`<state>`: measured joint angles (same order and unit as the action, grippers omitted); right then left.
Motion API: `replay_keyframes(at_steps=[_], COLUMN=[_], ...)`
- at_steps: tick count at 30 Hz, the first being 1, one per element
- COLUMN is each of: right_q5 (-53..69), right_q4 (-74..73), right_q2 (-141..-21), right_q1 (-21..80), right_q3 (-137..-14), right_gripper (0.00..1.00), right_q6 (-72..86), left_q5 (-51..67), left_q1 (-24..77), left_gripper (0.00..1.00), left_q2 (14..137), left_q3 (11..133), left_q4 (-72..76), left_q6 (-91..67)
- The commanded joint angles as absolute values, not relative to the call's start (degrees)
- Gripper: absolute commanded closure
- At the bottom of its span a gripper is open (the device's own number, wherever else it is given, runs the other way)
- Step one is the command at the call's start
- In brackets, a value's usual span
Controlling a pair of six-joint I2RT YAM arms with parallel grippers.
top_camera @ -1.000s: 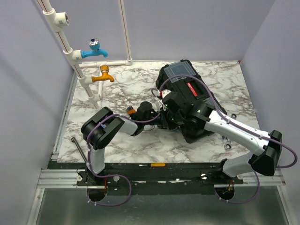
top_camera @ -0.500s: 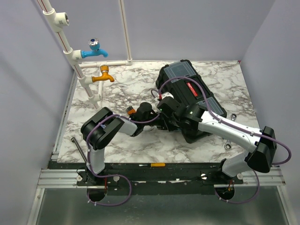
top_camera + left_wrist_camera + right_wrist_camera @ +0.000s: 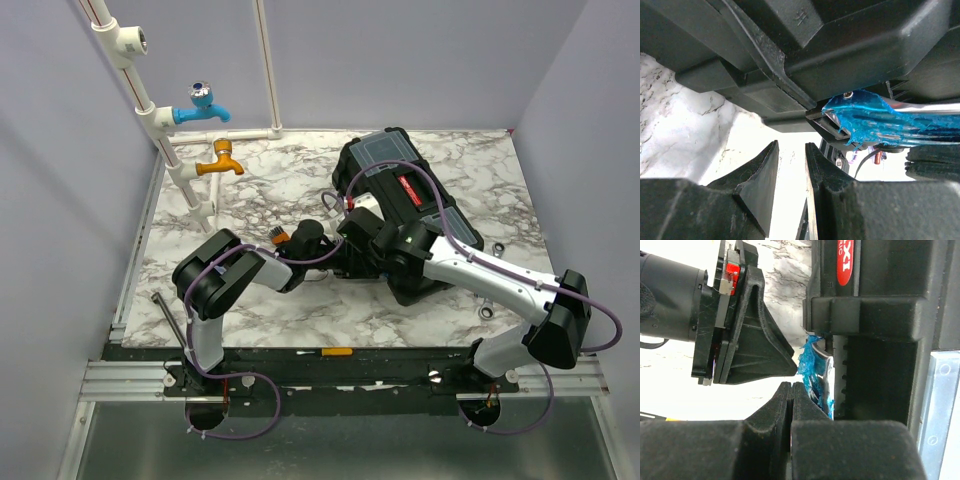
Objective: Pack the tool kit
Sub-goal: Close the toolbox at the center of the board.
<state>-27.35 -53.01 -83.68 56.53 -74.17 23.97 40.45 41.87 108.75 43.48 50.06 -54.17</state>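
The black toolbox point(image 3: 425, 205) with a red-black handle and a clear lid lies closed on the marble table. Its black side fills the top of the left wrist view point(image 3: 840, 45) and the right of the right wrist view point(image 3: 880, 340). A teal latch point(image 3: 865, 119) sits at its lower edge and also shows in the right wrist view point(image 3: 812, 365). My left gripper point(image 3: 791, 150) is slightly open and empty, just below the box edge and left of the latch point(image 3: 343, 262). My right gripper point(image 3: 791, 386) is shut and empty, its tips beside the latch point(image 3: 354, 240). A small orange-handled brush lies left of the box.
A blue tap point(image 3: 205, 105) and an orange tap point(image 3: 222, 162) on white pipes stand at the back left. A metal rod point(image 3: 170, 315) lies at the front left. A yellow-handled screwdriver point(image 3: 335, 352) lies on the front rail. Ring-ended wrenches lie right of the box.
My right arm has turned its shut gripper and moved it slightly right. The left arm and the toolbox have stayed put.
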Motion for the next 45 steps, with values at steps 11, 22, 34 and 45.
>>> replay_keyframes(at_steps=[11, 22, 34, 45], right_q5=[-32.66, -30.88, -32.86, -33.52], right_q4=[-55.38, -54.94, -57.35, -59.46], right_q2=[-81.65, -79.37, -79.32, -79.37], right_q1=[53.02, 50.82, 50.76, 50.8], right_q3=[-73.36, -74.56, -77.94, -78.03], right_gripper=[0.99, 0.99, 0.99, 0.85], right_q6=[23.3, 21.82, 20.67, 20.59], left_q5=[40.32, 40.86, 41.07, 41.16], left_q1=[42.19, 42.19, 42.19, 42.19], left_gripper=[0.7, 0.7, 0.7, 0.7], left_q2=[107.82, 108.54, 107.94, 107.32], left_q3=[42.63, 42.98, 43.67, 43.77], left_q4=[52.02, 52.3, 51.61, 50.8], left_q6=[-53.0, -53.26, -53.1, -52.57])
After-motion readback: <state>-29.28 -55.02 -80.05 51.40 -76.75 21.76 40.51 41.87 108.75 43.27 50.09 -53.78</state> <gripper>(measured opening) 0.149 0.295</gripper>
